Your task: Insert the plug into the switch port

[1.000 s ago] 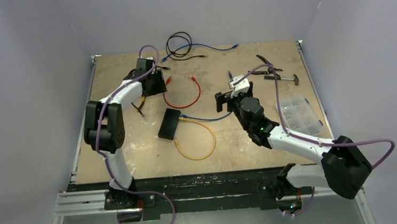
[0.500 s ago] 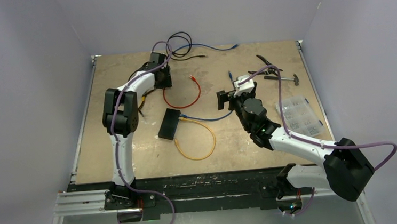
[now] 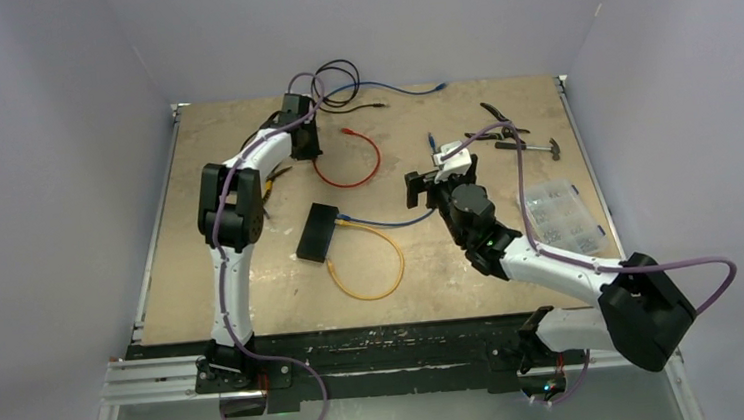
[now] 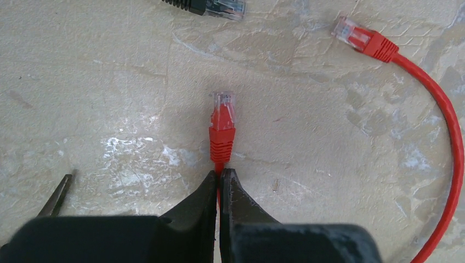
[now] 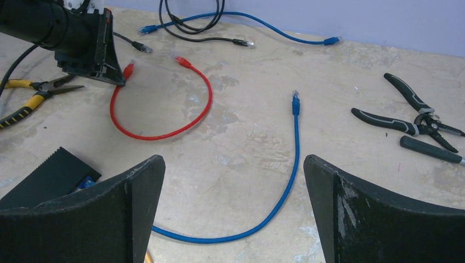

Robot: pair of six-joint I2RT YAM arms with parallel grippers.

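My left gripper [image 4: 220, 173] is shut on the red cable just behind its red plug [image 4: 223, 113], which sticks out past the fingertips, low over the table. The cable's other plug [image 4: 359, 37] lies on the table to the right. From above, the left gripper [image 3: 305, 151] is at the back left and the red cable [image 3: 370, 170] loops beside it. The switch [image 3: 318, 232], a flat black box, lies mid-table with a blue cable [image 3: 389, 223] and a yellow cable [image 3: 367, 263] running from its edge. My right gripper [image 5: 233, 164] hangs open over the blue cable [image 5: 295, 143], holding nothing.
Yellow-handled pliers [image 3: 271, 183] lie near the left arm. Black-handled pliers and tools [image 5: 411, 118] sit at the back right, with a clear parts box [image 3: 559, 217] in front of them. A black cable coil [image 3: 336, 77] and another blue cable [image 3: 394, 88] lie along the back edge.
The left gripper has closed onto the red cable behind its plug after reaching toward the back. The red loop has shifted slightly backward. The right arm has barely moved.
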